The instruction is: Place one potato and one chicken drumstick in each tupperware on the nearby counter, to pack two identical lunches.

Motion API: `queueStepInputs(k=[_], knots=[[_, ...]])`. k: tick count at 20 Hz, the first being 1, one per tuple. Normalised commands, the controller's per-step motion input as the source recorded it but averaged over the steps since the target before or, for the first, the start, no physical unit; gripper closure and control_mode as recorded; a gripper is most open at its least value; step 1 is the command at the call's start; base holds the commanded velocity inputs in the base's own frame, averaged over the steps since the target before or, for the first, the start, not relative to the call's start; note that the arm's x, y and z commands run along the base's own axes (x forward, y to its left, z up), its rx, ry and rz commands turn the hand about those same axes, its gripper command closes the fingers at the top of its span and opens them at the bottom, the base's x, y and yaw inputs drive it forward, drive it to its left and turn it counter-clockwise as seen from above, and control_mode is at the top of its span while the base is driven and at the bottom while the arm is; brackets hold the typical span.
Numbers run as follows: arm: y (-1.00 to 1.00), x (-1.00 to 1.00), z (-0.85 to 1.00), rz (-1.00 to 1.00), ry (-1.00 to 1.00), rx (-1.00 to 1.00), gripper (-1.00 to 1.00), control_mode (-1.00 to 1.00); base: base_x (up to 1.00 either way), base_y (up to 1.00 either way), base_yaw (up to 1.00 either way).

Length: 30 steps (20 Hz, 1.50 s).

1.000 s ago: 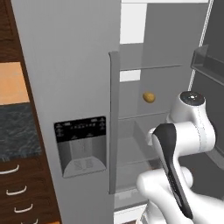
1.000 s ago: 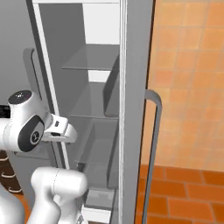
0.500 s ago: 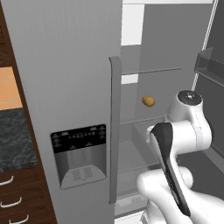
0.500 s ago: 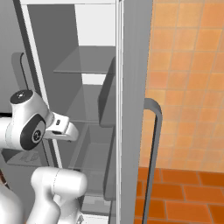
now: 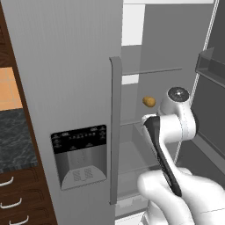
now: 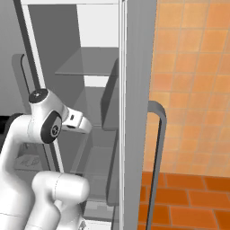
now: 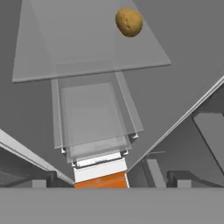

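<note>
A golden-brown potato [image 5: 149,101] lies alone on a glass shelf [image 7: 87,52] inside the open fridge. In the hand view the potato [image 7: 129,21] sits near the shelf's right edge, well ahead of my gripper [image 7: 111,180]. The gripper is open, with nothing between its fingers. My white hand [image 6: 76,122] points into the fridge at about shelf height, short of the potato. A strip of the dark speckled counter [image 5: 13,136] shows at the far left. The chicken drumstick and the tupperware are out of view.
The fridge's left door [image 5: 70,88] is shut, with a dispenser panel [image 5: 79,154] and a long handle [image 5: 115,132]. The right door [image 6: 137,112] stands open beside the arm, its bins [image 5: 211,66] jutting in. Clear drawers [image 7: 94,118] sit below the shelf. Brown drawers [image 5: 11,197] are under the counter.
The whole picture has shifted a little as the base moved, and the fridge looks slightly nearer. The arm has moved forward and up and the gripper stays open.
</note>
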Motion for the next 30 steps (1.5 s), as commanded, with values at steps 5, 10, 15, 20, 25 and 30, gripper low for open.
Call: queueStepInputs(k=[5,10,15,20,25,30], knots=[[-0.26,0.64,-0.04,-0.03,-0.03,0.0,-1.0,-1.0,0.0,0.0,0.0],[-0.19,0.68,-0.08,-0.02,-0.03,0.0,-1.0,-1.0,0.0,0.0,0.0],[-0.28,0.69,-0.04,0.0,0.0,0.0,-1.0,-1.0,0.0,0.0,0.0],[-0.22,0.58,-0.13,-0.02,0.0,0.0,-1.0,-1.0,0.0,0.0,0.0],[-0.13,0.57,-0.26,-0.02,0.0,-0.01,-1.0,-1.0,0.0,0.0,0.0],[-0.13,0.47,-0.17,-0.05,-0.02,0.0,-1.0,-1.0,0.0,0.0,0.0]])
